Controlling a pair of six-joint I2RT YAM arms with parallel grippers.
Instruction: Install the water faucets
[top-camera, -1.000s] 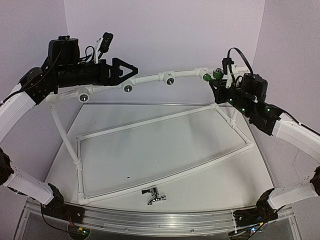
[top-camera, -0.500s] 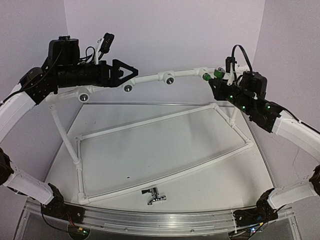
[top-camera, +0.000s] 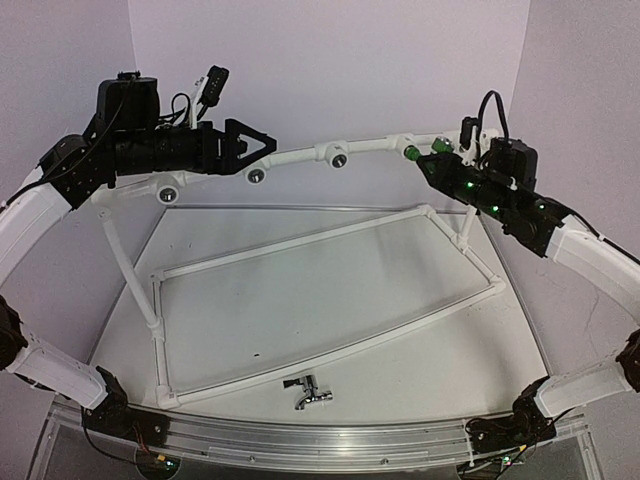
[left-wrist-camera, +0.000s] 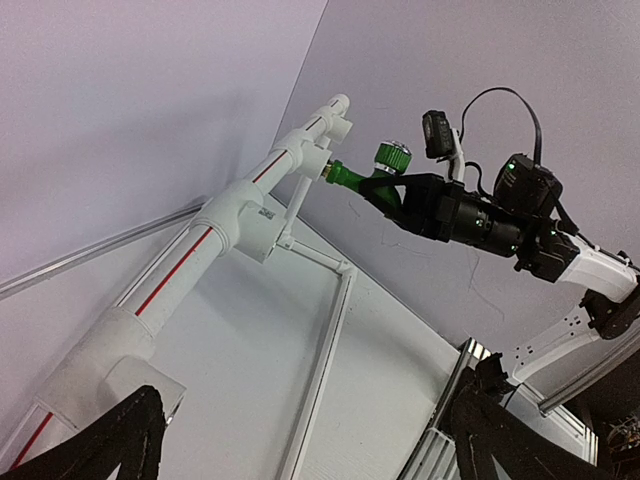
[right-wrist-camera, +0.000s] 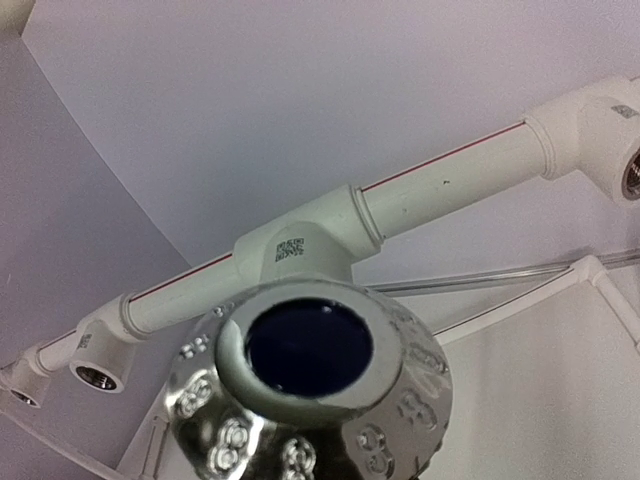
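Clamping the green faucet (left-wrist-camera: 365, 180), the right tool (top-camera: 428, 160) holds it at a white pipe socket (left-wrist-camera: 316, 158); left tool (top-camera: 262, 145) gapes wide, empty.

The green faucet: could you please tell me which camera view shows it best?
The left wrist view: the green faucet appears side-on, its tip at a pipe socket, held by the right gripper. The top view shows only small green bits. The right wrist view shows no green, only a shiny round cap up close.
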